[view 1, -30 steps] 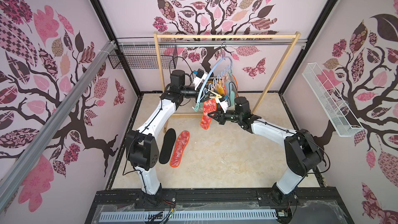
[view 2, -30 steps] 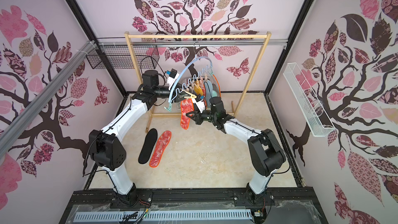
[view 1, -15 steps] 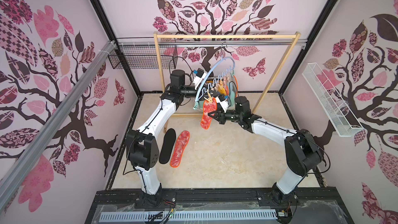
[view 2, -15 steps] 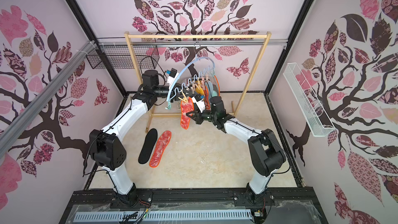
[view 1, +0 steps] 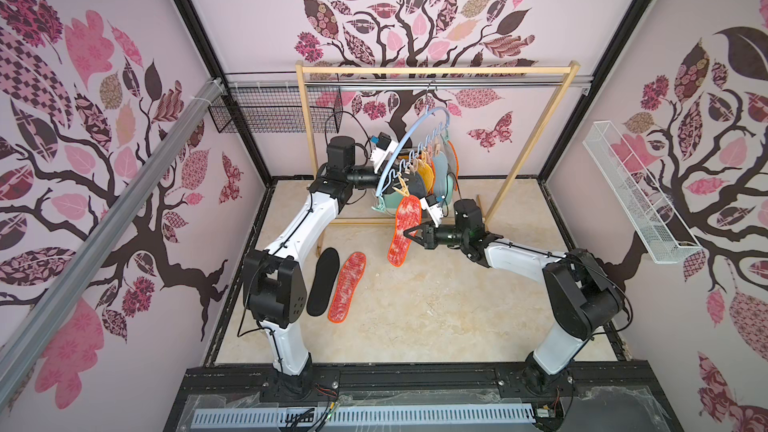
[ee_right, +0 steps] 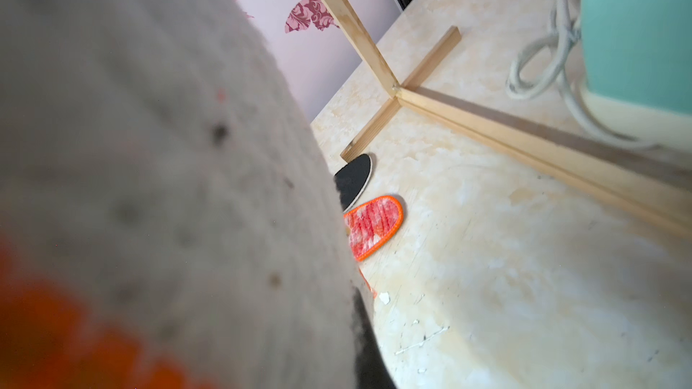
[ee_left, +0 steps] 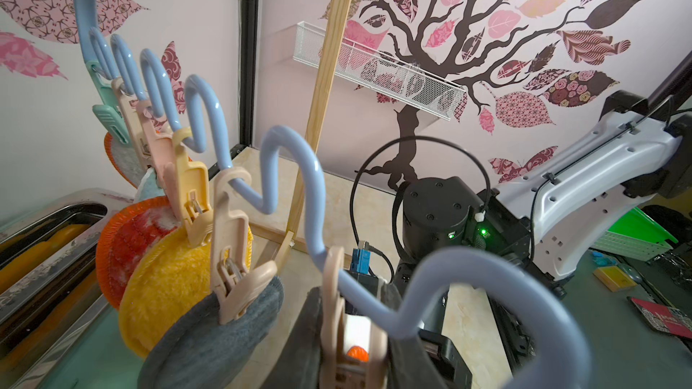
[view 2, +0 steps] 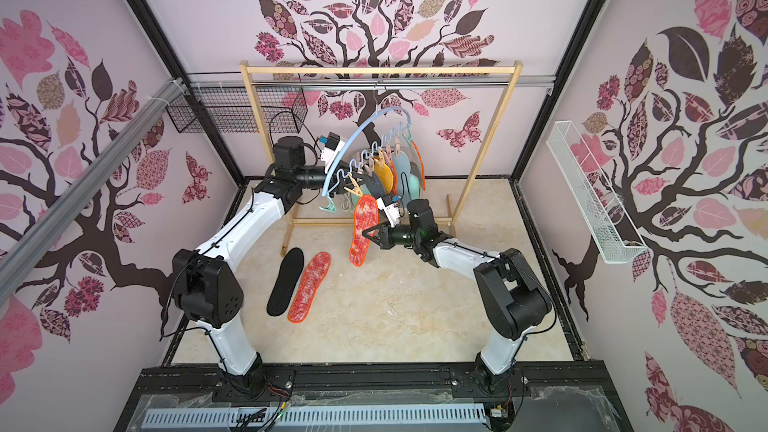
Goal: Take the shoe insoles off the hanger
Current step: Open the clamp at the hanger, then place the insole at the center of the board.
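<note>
Under the wooden garment rack (view 1: 432, 70) the pale blue hanger (view 2: 388, 109) hangs by its metal hook. Both top views show the right gripper (view 1: 409, 232) clamped on the middle of a red-white insole (view 1: 400, 249) with orange edging. That insole dangles above the floor from the end of the hanger nearest the left arm. What that arm grips shows only small beside the hanger's arc in both top views.

The left wrist view fills this in. The left gripper (ee_left: 354, 325) has its dark fingers tight against both sides of a beige clothespin (ee_left: 333, 312), and a bit of orange shows at the pin's lower end. Further along the wavy bar, other pins hold a dark grey insole (ee_left: 209, 334), a mustard yellow insole (ee_left: 164, 293) and a second red-white insole (ee_left: 127, 241).

The right wrist view is mostly blocked by the held insole's blurred grey underside. It does give the plainest look at a teal container (ee_right: 636, 31) and a coil of rope (ee_right: 539, 65) behind the rack's base bar.

On the beige marbled floor (view 1: 436, 317) a black insole (view 1: 323, 280) and a third red-white insole (view 1: 347, 286) lie side by side, near the left arm. The walls are pale pink with tree decals. The back wall carries a black wire basket (view 1: 274, 112) and the right side wall a white mesh shelf (view 1: 636, 193).
</note>
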Action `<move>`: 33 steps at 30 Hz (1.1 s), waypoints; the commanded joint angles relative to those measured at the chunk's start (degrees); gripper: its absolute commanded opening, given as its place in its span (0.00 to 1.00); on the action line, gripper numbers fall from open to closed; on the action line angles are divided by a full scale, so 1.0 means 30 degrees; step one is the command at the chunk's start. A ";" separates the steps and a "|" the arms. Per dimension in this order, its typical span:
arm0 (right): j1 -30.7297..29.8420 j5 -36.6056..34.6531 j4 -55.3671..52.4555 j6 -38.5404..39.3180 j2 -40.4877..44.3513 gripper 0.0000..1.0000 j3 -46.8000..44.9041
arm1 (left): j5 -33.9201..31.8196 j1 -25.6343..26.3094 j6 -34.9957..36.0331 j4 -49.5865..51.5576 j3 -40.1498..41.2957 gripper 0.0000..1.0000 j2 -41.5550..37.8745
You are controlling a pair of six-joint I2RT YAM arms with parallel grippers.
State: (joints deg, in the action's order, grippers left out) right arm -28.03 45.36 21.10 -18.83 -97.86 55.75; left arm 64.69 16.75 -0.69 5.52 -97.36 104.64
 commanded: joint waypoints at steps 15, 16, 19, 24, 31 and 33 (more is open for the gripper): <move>-0.3942 -0.1183 -0.4713 -0.7799 0.0379 0.00 -0.2533 | -0.0160 -0.0516 -0.0620 -0.1221 0.1073 0.04 -0.1206; -0.4246 -0.1246 -0.4692 -0.8014 0.0054 0.00 -0.2334 | -0.0150 -0.0557 -0.0620 -0.1224 0.1080 0.04 -0.1272; -0.4895 -0.1489 -0.5223 -0.8628 -0.1389 0.00 -0.1191 | -0.0156 -0.0631 -0.0620 -0.1275 0.1157 0.04 -0.1392; -0.5264 -0.2226 -0.4901 -1.0345 -0.3538 0.00 0.0063 | -0.0160 -0.0663 -0.0938 -0.1775 0.1380 0.04 -0.1490; -0.5550 -0.2198 -0.5266 -1.1363 -0.5859 0.00 0.1987 | -0.0044 -0.0692 -0.1178 -0.1959 0.1425 0.04 -0.1367; -0.5648 -0.1936 -0.5386 -1.1549 -0.6470 0.00 0.2482 | -0.0050 -0.0703 -0.1178 -0.2000 0.1478 0.04 -0.1390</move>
State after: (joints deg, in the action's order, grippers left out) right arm -44.03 39.55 5.87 -51.88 -114.28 60.20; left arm 64.55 14.98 -3.64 0.95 -93.60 101.89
